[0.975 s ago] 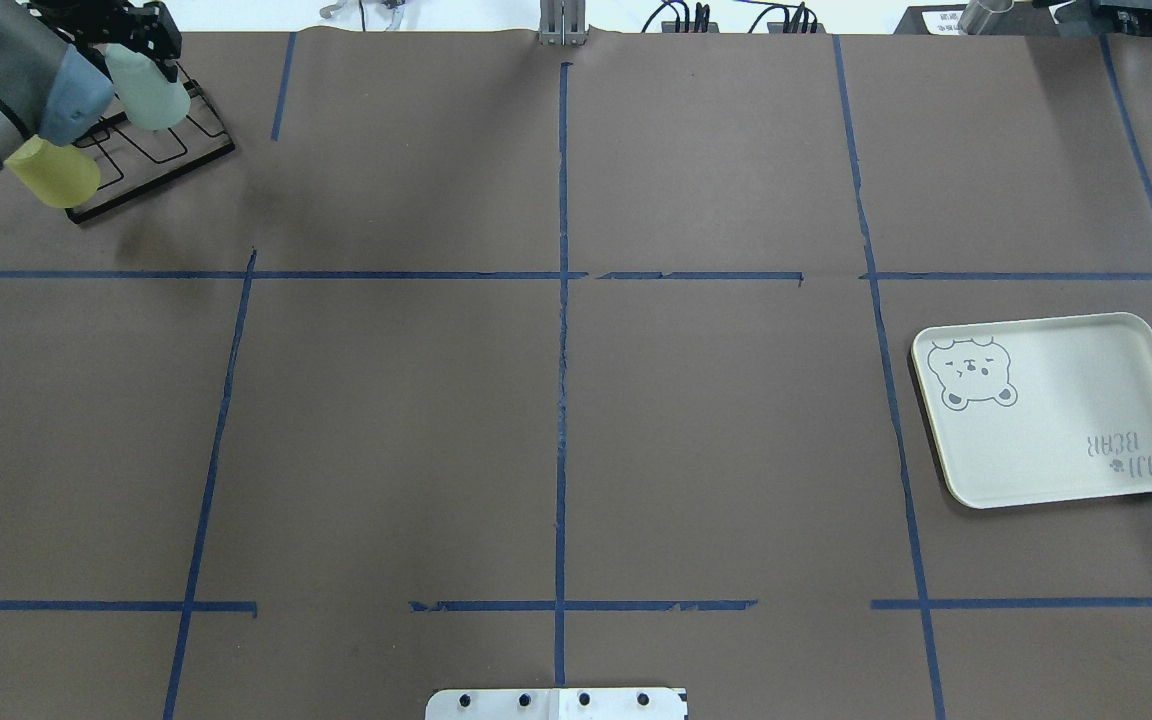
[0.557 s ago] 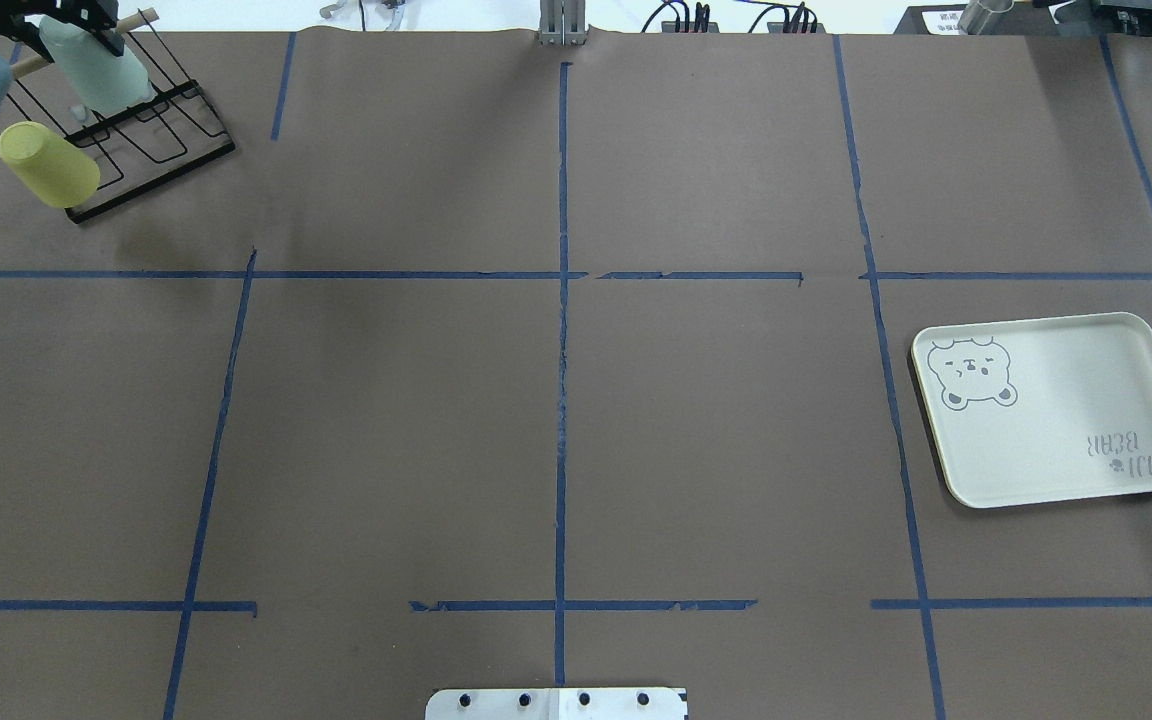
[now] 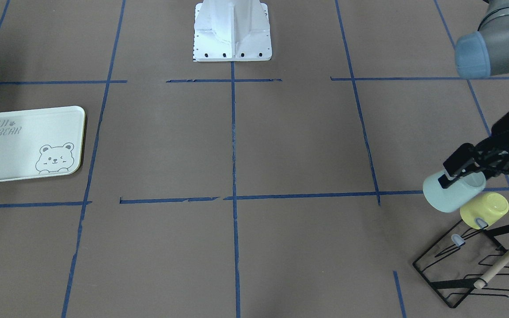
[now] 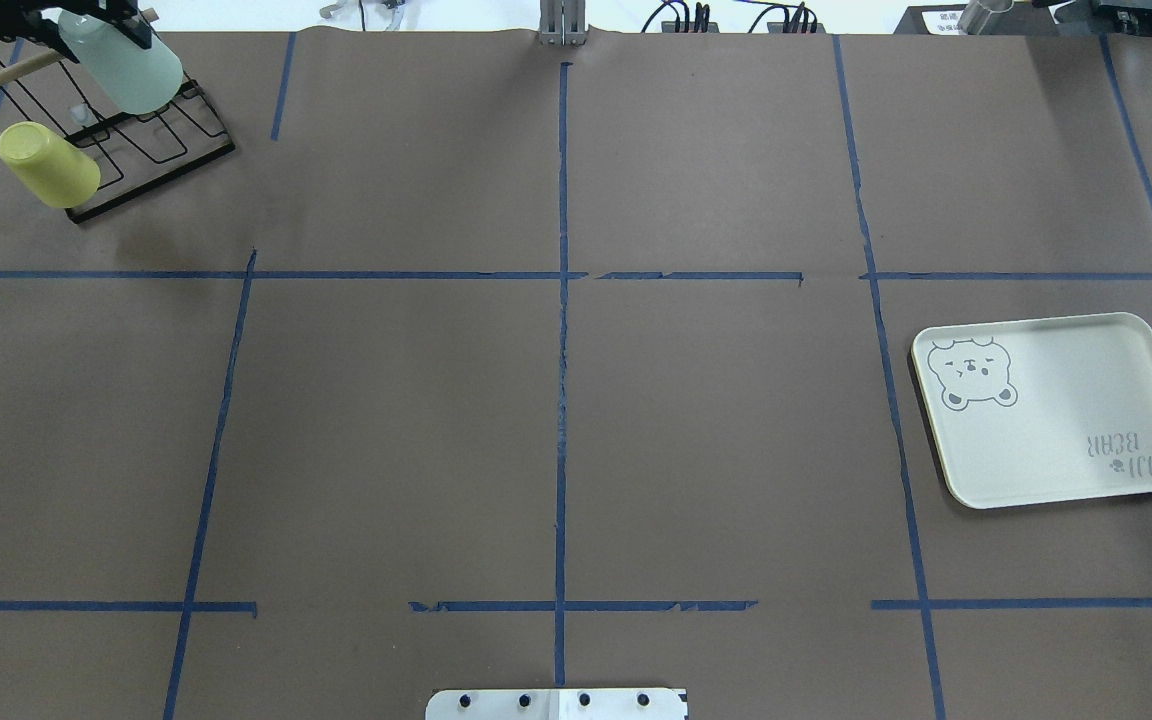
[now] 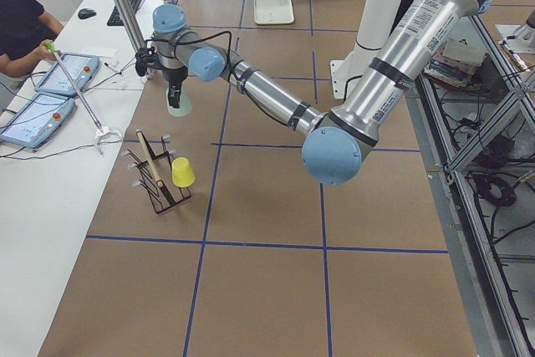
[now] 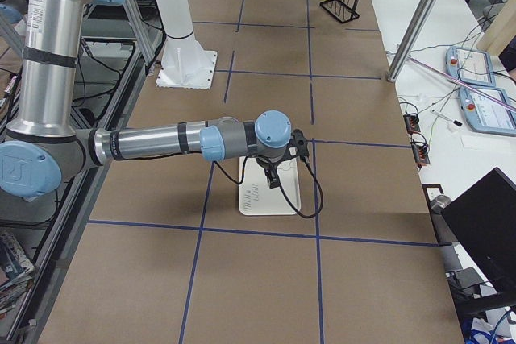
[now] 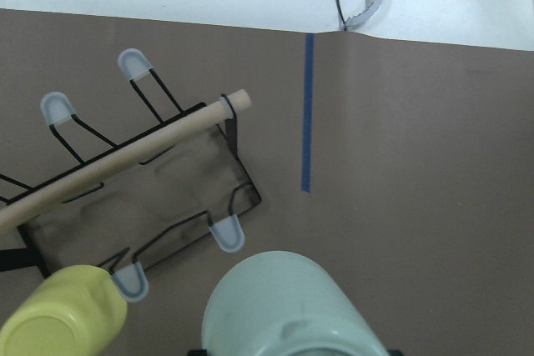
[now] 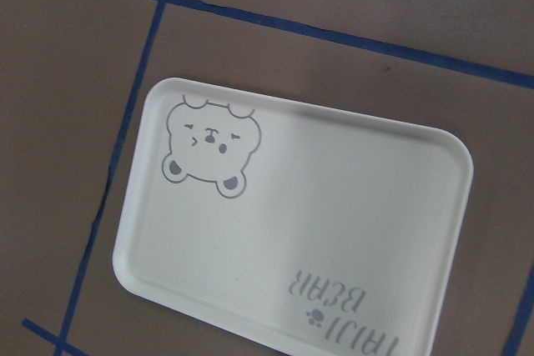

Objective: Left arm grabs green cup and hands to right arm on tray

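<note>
Left gripper [image 3: 457, 176] clamped on tilted green cup [image 3: 451, 196], table's far-left corner; cup may slip, or clip yellow cup [image 3: 484, 211] just beside.

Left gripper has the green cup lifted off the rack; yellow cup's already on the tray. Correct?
One error: the small yellow plastic cup sits on a prong of the black wire rack, not on the cream bear-print tray; see the front-facing view. The left gripper does hold the pale green plastic cup clear of the rack.
</note>
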